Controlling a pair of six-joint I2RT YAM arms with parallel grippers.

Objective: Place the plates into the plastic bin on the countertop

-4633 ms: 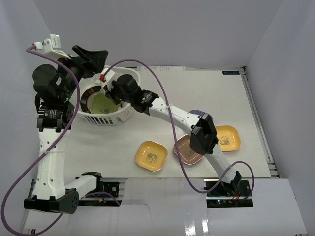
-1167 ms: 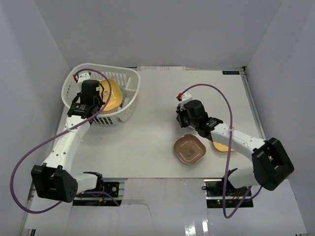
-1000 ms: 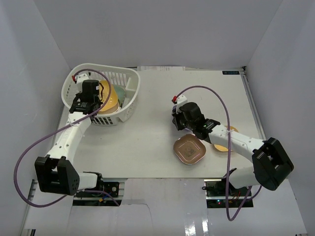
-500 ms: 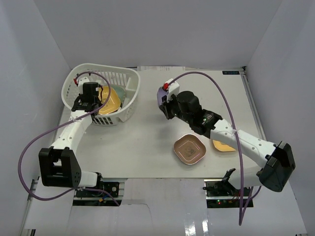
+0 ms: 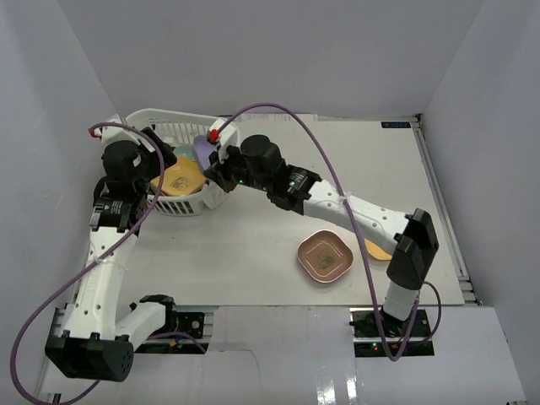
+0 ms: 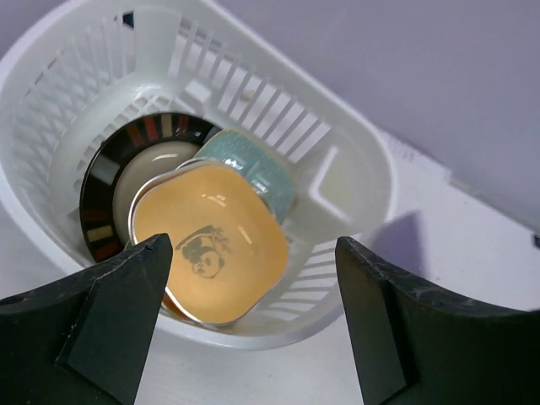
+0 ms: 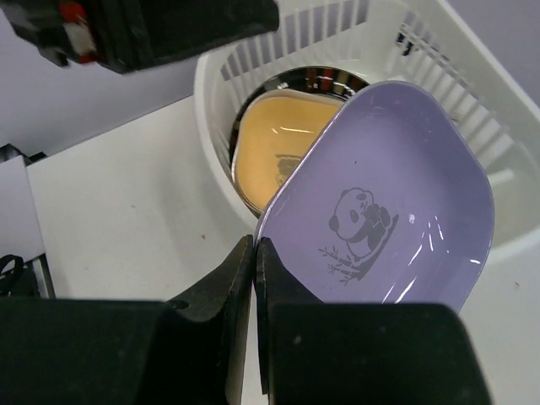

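Step in hand: delivery of a plate to the plastic bin (image 6: 333, 173). The right gripper (image 7: 254, 246) is clenched on the near edge of the purple plate (image 7: 384, 211) and holds it tilted in the air at the bin's rim, partly over the opening. The left gripper (image 6: 253, 249) hangs above the bin with its jaws spread wide and nothing between them.

Bin contents, as the left wrist view shows them:
- a yellow plate (image 6: 211, 253) on top, panda print up;
- a mint plate (image 6: 257, 164) partly under it;
- a round dark-rimmed plate (image 6: 101, 181) at the bottom.

On the countertop (image 5: 253, 245) a brown-pink plate (image 5: 325, 257) lies in the open, well apart from the bin. Just beside it a half-hidden yellow plate (image 5: 377, 250) lies under the right forearm.

Next move, as a judgement: carry the purple plate fully past the rim, lower it over the stack, then let go. Keep the left arm clear first; both wrists crowd the same opening and a collision is the main risk. The tilted plate may also slide against the bin wall on release.

Limits of view:
- You cannot tell how high the purple plate sits above the rim.
- Any plates under the stack are hidden.
- In the overhead view the purple plate shows only as a sliver behind the right wrist.
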